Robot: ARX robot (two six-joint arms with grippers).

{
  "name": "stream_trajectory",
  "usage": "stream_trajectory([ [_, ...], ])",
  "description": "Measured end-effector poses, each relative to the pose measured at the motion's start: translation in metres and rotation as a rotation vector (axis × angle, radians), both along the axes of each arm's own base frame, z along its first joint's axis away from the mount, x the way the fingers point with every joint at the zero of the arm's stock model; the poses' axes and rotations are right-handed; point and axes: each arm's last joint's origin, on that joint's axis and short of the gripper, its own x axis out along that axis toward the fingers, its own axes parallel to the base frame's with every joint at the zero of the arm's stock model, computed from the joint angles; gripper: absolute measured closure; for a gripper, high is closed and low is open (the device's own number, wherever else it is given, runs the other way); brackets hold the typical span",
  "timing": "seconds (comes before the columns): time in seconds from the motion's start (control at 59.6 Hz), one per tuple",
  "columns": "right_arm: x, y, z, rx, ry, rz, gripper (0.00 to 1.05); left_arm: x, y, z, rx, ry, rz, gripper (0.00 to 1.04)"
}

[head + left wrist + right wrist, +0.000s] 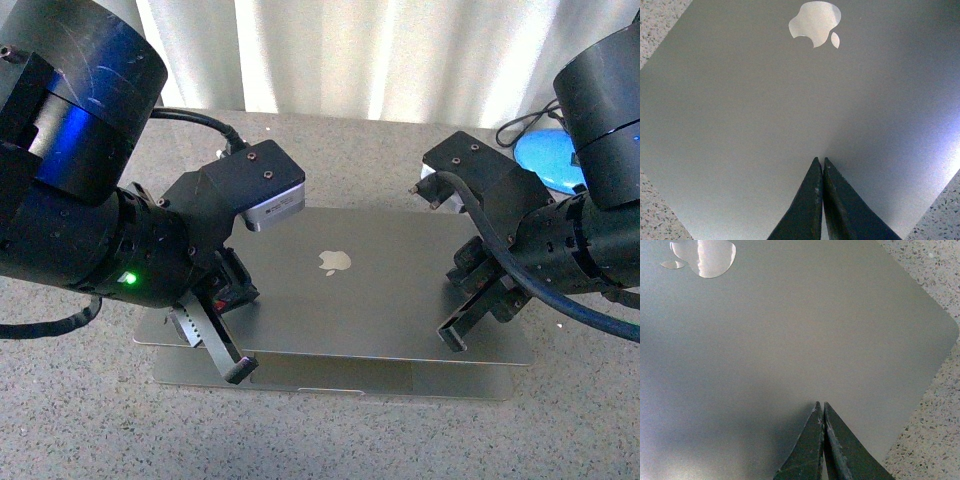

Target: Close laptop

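While the laptop (340,300) is lying mid-frame, lid almost down, the left gripper (237,371) and right gripper (452,341), jaws pressed together, are over the flat of the lid.

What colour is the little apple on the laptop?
Shiny silvery white, the apple logo on the grey laptop; the left wrist view shows it best.

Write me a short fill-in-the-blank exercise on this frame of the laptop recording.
On the laptop, the left end effector and right end effector, jaws shut, are both over the ___.
Its logo has the shape of an ___.
The round lamp base at the back is coloured ___.
Missing words: lid; apple; blue.
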Motion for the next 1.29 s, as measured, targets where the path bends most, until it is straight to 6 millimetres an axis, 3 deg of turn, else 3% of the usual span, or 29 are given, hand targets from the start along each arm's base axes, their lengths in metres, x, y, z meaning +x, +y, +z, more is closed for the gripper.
stream_trajectory([
  [1.293,-0.004,0.002,-0.019,-0.023,0.051,0.009,1.04,-0.002,0.002,-0.025,-0.020,0.048,0.008,1.01],
])
